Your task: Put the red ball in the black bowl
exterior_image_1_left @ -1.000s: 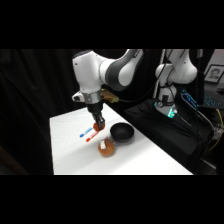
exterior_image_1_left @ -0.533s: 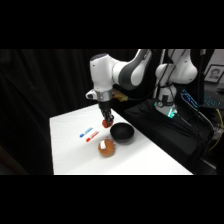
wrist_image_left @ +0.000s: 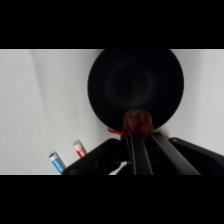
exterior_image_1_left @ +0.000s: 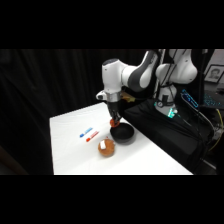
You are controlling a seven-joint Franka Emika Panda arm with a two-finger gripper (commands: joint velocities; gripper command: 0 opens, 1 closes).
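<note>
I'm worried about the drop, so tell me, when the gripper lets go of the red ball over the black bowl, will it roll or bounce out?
The red ball is round, so it will likely roll. It hangs over the black bowl's near rim, so it could glance off. The bowl's glossy, curved inside should probably funnel it to the middle.

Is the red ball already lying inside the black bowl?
No, the gripper holds the red ball above the near rim of the black bowl, whose inside is empty.

I see the black bowl (wrist_image_left: 136,86) open from above; two markers (exterior_image_1_left: 89,134) lie off to the left and an orange-brown object (exterior_image_1_left: 106,147) sits close by its near left.
</note>
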